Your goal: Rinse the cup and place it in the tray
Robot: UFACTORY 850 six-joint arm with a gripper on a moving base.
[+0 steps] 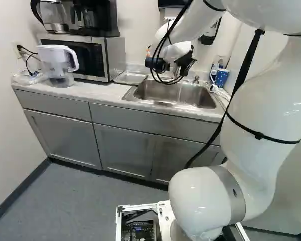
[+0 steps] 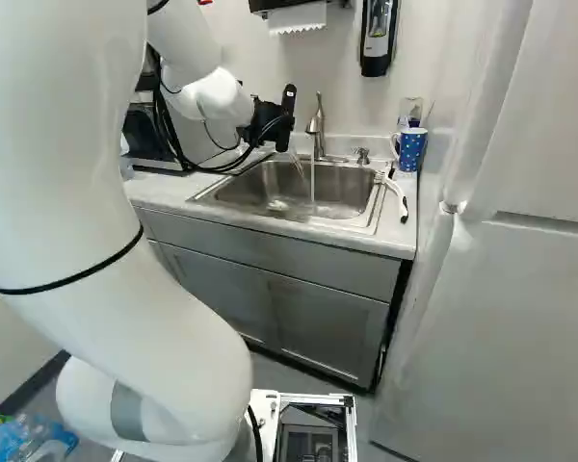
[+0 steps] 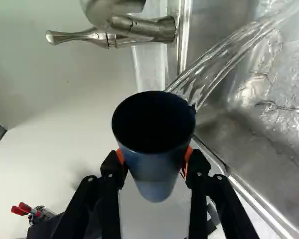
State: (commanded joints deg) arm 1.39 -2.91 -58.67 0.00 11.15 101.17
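The rinse appears to be in hand: the black two-finger gripper with orange pads (image 3: 154, 160) holds the dark blue tapering cup (image 3: 157, 174) over the edge of the steel sink (image 2: 241, 195), and water spills past the cup's rim into the basin. The jaws stand parted by the cup's width, a pad pressed to either side – a firm-looking grip. The brushed-metal tap (image 2: 316, 130) is running; its straight stream (image 2: 313, 183) falls apart from the cup.

The next move probably calls for letting the cup drain, or giving it another pass under the tap; then it should travel to the shallow silver tray (image 1: 132, 78), which lies on the counter between the sink and the silver-and-black microwave (image 1: 85, 54). The tap's body and lever stand near the cup – a sideways swing could knock them; the microwave may crowd the arm over the tray; wet walls could slip. The blue white-dotted mug (image 2: 411, 149) stands on the sink's far side, beyond the soap pump (image 2: 362, 156), well out of that path.
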